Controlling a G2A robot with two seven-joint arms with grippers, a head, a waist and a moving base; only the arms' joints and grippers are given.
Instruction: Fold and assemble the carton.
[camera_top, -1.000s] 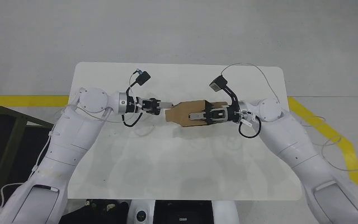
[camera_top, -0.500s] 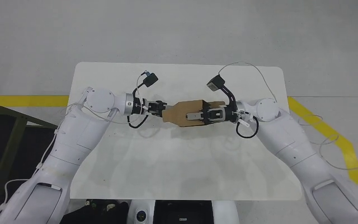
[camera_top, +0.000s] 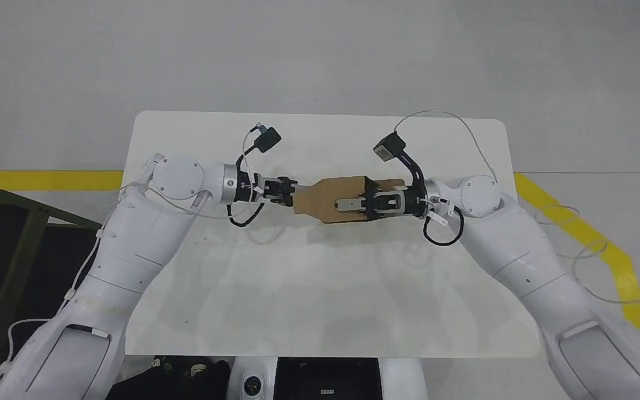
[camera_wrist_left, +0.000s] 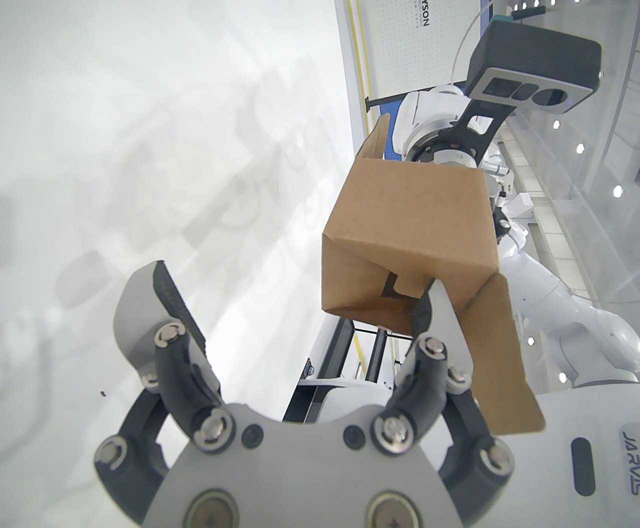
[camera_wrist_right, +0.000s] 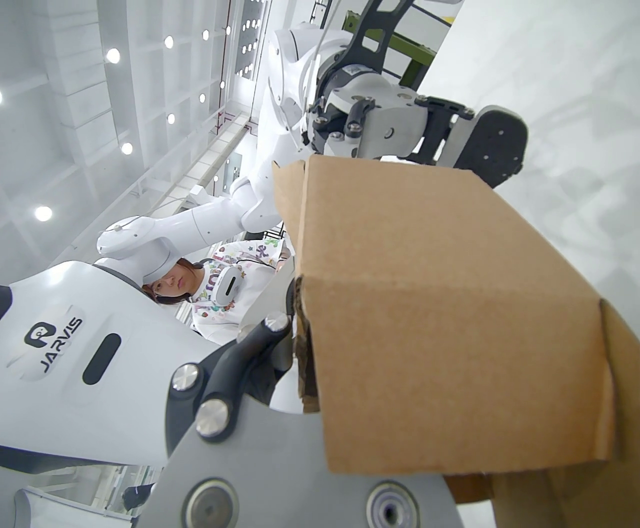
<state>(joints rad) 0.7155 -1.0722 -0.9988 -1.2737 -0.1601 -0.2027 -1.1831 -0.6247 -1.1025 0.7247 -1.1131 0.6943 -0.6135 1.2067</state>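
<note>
White table (camera_top: 300, 300): below the carton, spreading out on all sides of it.

Brown carton (camera_top: 335, 198) (camera_wrist_left: 415, 230) (camera_wrist_right: 440, 300): folded into a box shape, held over the table's middle, lying lengthwise between the two grippers. One flap (camera_wrist_left: 500, 360) hanging open at the end nearer the left gripper, another flap (camera_wrist_left: 376, 137) standing out at the far end.

Right gripper (camera_top: 352, 205): at one end of the carton, jaws clamped on its body, one finger (camera_top: 345, 206) lying along the upper face.

Left gripper (camera_top: 285, 192) (camera_wrist_left: 297, 285): at the carton's opposite end, jaws spread wide and grasping nothing. One fingertip (camera_wrist_left: 435, 300) at the open end just beside the loose flap, the other fingertip (camera_wrist_left: 160, 285) well apart from the carton.
</note>
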